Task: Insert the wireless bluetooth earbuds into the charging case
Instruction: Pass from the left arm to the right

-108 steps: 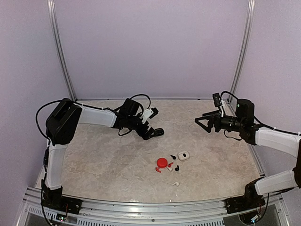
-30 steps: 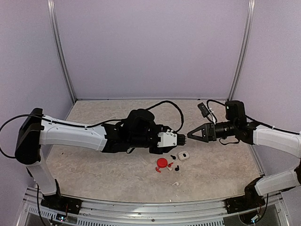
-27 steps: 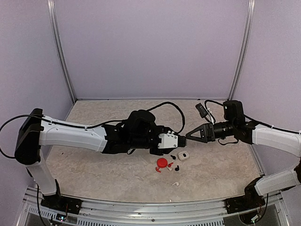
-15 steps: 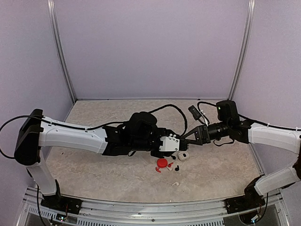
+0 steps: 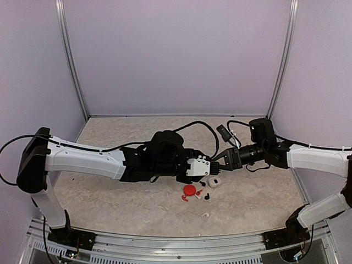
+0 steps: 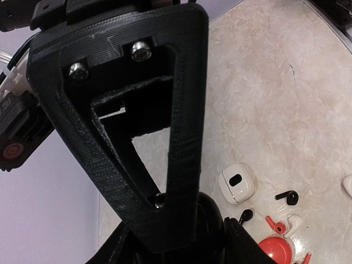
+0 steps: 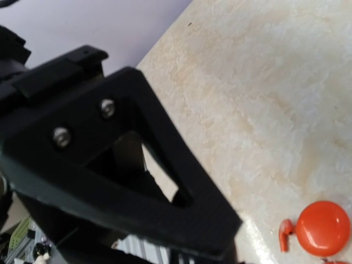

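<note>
From above, the earbuds are seen loose on the worktop, near the left jaws and right jaws, whose state cannot be told. Left wrist: a black bud is judged light, slippery, best pinched across its body. Right wrist: a red bud is shown just beside the red case.

Lower middle of the top view: the left case and right case lie near each other, with earbuds scattered between and below them.

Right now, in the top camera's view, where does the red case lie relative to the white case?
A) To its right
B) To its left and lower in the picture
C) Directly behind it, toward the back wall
B: the red case sits left of the white case and slightly lower in the top view.
</note>
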Robot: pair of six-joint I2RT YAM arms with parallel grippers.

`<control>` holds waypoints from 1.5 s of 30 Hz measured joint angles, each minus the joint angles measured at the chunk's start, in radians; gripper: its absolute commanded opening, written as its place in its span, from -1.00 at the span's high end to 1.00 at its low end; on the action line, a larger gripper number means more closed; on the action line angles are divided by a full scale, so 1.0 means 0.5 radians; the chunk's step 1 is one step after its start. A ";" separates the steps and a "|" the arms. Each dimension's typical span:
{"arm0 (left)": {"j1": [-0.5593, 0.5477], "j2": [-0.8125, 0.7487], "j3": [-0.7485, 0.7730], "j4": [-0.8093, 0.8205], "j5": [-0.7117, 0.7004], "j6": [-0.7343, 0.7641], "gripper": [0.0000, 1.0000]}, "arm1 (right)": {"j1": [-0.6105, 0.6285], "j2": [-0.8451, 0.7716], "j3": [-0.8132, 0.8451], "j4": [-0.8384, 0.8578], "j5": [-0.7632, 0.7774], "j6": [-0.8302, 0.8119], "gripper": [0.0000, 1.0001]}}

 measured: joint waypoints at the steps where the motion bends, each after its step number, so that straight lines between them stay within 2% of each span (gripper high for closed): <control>1: 0.000 0.000 0.000 0.002 -0.008 -0.003 0.15 | 0.001 -0.002 -0.014 0.034 0.004 0.015 -0.01; 5: 0.001 -0.001 0.000 0.031 -0.044 -0.016 0.15 | 0.001 -0.028 -0.089 0.136 0.027 0.079 -0.04; 20: 0.001 -0.027 0.000 0.150 -0.084 -0.072 0.15 | 0.001 -0.068 -0.195 0.485 0.125 0.293 0.25; 34: 0.001 -0.027 -0.002 0.266 -0.182 -0.147 0.16 | 0.004 -0.068 -0.314 0.855 0.148 0.476 0.35; 45: 0.000 -0.027 -0.002 0.338 -0.192 -0.168 0.16 | 0.008 -0.068 -0.319 0.996 0.163 0.551 0.34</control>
